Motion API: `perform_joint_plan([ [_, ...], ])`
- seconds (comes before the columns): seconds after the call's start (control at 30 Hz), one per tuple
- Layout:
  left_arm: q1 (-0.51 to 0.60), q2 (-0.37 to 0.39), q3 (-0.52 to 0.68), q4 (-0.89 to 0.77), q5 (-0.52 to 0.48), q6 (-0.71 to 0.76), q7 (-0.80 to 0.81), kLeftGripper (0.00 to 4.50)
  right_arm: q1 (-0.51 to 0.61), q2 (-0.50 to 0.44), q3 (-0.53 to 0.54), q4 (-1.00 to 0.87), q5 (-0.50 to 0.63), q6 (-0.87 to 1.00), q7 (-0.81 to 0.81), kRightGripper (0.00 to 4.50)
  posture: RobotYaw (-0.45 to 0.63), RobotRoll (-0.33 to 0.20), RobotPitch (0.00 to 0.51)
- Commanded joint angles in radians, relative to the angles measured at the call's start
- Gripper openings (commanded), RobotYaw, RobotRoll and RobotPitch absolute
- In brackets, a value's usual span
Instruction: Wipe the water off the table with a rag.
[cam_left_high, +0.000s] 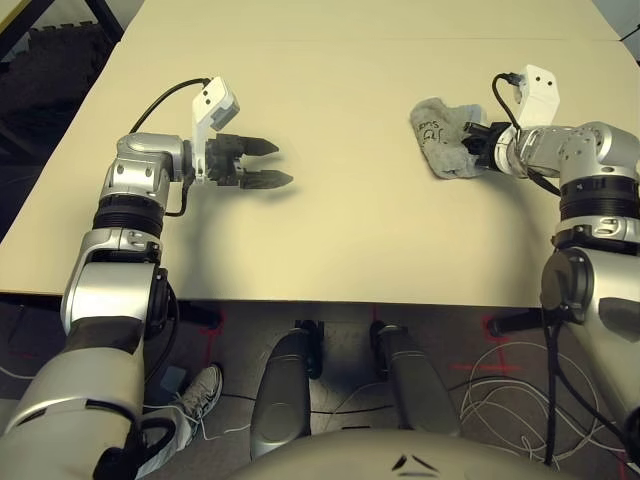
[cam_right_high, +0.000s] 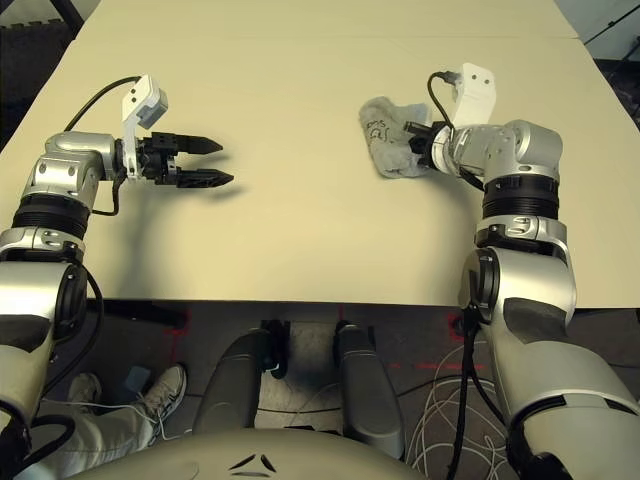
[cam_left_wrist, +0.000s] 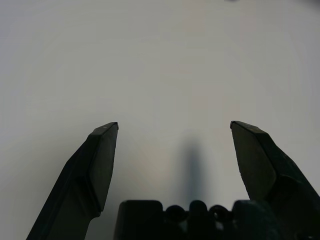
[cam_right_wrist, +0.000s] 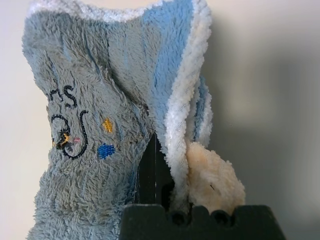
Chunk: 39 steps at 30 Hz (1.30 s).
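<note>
Though no amber spots can be picked out anywhere on the table (cam_left_high: 330, 230), cannot confirm from that alone that wiping is finished — judged as late in the task, or between strokes.

Going left to right:

- Left gripper (cam_left_high: 270, 163) — poised over bare tabletop on the left side, black fingers (cam_left_wrist: 100, 165) spread apart with nothing between them; apparently idle.
- Middle of the table — plain cream surface, faint seam line across the far part, no wet patch or stain visible from the head cameras.
- Rag (cam_left_high: 443, 138) — bunched at the right side of the table, grey-blue terry with dark stitched marks on the face turned toward the centre, lower folds apparently on or just above the surface.
- Right gripper (cam_left_high: 478, 143) — clamped tight on the rag's near edge, cloth folded around the fingers.

Left to do, as a judgement: check that the water is truly gone, then put the rag down if so.

Hard to make out:
- Water — possibly already soaked up, possibly under the rag, possibly too faint to see.
- Whether the rag presses on the table or hangs just clear.
- Right fingertips — buried in cloth in the wrist view, with a yellowish tuft beside them, likely part of the rag.
</note>
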Motion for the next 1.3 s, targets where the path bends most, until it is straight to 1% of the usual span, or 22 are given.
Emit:
perform_joint_plan([
  [0.03,-0.025,-0.009,0.019,0.043,0.003,-0.037,0.042,4.5,0.007,-0.057,0.023,0.045,-0.056,-0.033,0.0,0.01,-0.16,0.0,0.266],
  [0.23,-0.051,-0.009,0.031,0.095,0.007,-0.08,0.079,4.5,-0.005,-0.14,0.061,0.124,-0.111,-0.085,0.02,0.01,-0.16,0.0,0.263],
  [0.4,-0.065,-0.013,0.048,0.13,0.01,-0.11,0.121,4.5,-0.032,-0.162,0.065,0.196,-0.123,-0.122,0.05,0.01,-0.16,0.0,0.263],
  [0.47,-0.075,-0.023,0.067,0.154,0.008,-0.142,0.187,4.5,-0.042,-0.174,0.109,0.204,-0.145,-0.14,0.116,0.65,-0.16,0.0,0.264],
  [0.5,-0.08,-0.029,0.08,0.166,0.008,-0.169,0.237,4.5,-0.053,-0.184,0.124,0.201,-0.148,-0.155,0.165,0.92,-0.15,0.0,0.265],
  [0.57,-0.087,-0.038,0.102,0.183,0.007,-0.211,0.312,4.5,-0.07,-0.202,0.139,0.192,-0.144,-0.193,0.262,1.61,-0.15,0.0,0.265],
  [0.63,-0.098,-0.05,0.137,0.203,-0.002,-0.254,0.417,4.5,-0.073,-0.227,0.155,0.171,-0.142,-0.251,0.367,2.35,-0.14,0.0,0.266],
  [0.7,-0.108,-0.064,0.183,0.22,-0.014,-0.303,0.548,4.5,-0.063,-0.261,0.175,0.142,-0.152,-0.35,0.47,3.11,-0.13,0.0,0.266],
  [0.77,-0.11,-0.08,0.219,0.225,-0.022,-0.35,0.657,4.5,-0.067,-0.277,0.143,0.157,-0.15,-0.478,0.487,3.87,-0.13,0.0,0.263],
  [0.8,-0.112,-0.087,0.229,0.228,-0.021,-0.362,0.687,4.5,-0.073,-0.28,0.127,0.175,-0.149,-0.521,0.48,4.25,-0.13,0.0,0.263],
  [0.83,-0.112,-0.095,0.241,0.232,-0.022,-0.379,0.727,4.5,-0.084,-0.286,0.106,0.21,-0.148,-0.579,0.455,4.49,-0.13,0.0,0.263],
  [0.93,-0.101,-0.114,0.263,0.252,-0.012,-0.429,0.832,4.5,-0.11,-0.297,0.043,0.328,-0.145,-0.775,0.36,4.49,-0.13,0.0,0.262],
  [1.03,-0.089,-0.124,0.279,0.281,-0.007,-0.463,0.937,4.5,-0.098,-0.304,0.044,0.43,-0.186,-0.96,0.306,4.49,-0.14,0.0,0.261],
  [1.07,-0.087,-0.129,0.279,0.292,-0.002,-0.469,0.965,4.5,-0.095,-0.302,0.032,0.459,-0.181,-1.001,0.292,4.49,-0.14,0.0,0.26],
  [1.2,-0.077,-0.153,0.274,0.325,0.012,-0.481,1.032,4.5,-0.065,-0.298,0.007,0.539,-0.187,-1.123,0.235,4.49,-0.15,0.0,0.259],
  [1.3,-0.073,-0.179,0.27,0.337,0.016,-0.483,1.05,4.5,-0.039,-0.308,0.01,0.571,-0.21,-1.152,0.175,4.49,-0.15,0.0,0.257],
])
